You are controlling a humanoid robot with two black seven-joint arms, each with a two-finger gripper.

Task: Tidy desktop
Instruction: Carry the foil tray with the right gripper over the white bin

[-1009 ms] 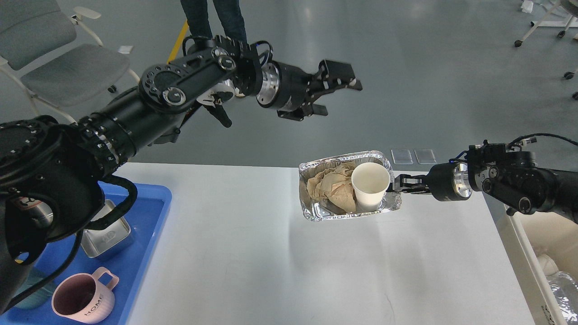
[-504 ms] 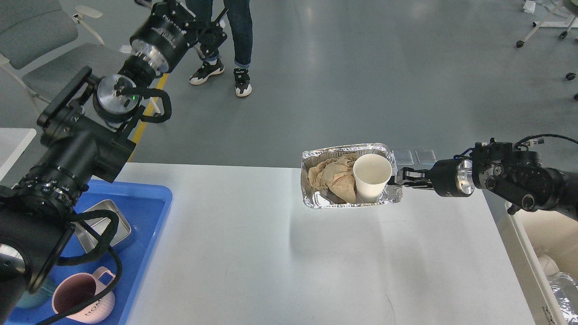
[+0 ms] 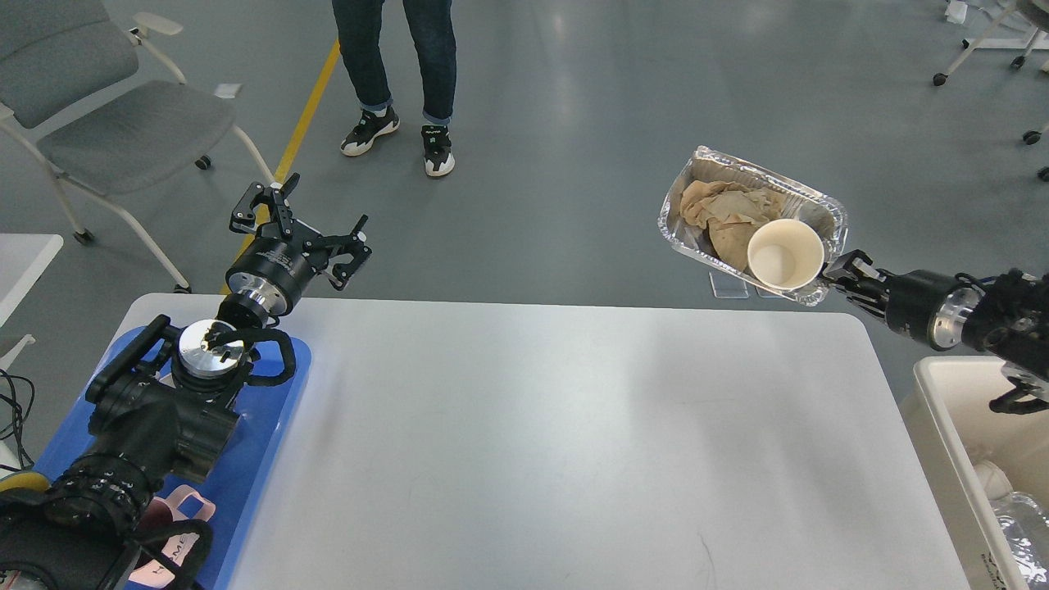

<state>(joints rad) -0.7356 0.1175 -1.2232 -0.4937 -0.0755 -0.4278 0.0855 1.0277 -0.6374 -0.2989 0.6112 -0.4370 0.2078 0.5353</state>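
The desktop (image 3: 524, 442) lies below; right end effector (image 3: 844, 270) grips foil tray (image 3: 819, 205), left end effector (image 3: 299, 221) spread.

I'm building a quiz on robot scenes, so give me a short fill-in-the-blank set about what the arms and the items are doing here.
1. The right gripper is shut on the rim of the ____ tray.
2. Inside that tray stands a white paper ____ beside crumpled brown paper.
3. The left gripper is open and holds ____.
4. The blue tray lies on the ____ end of the desktop.

Missing words: foil; cup; nothing; left
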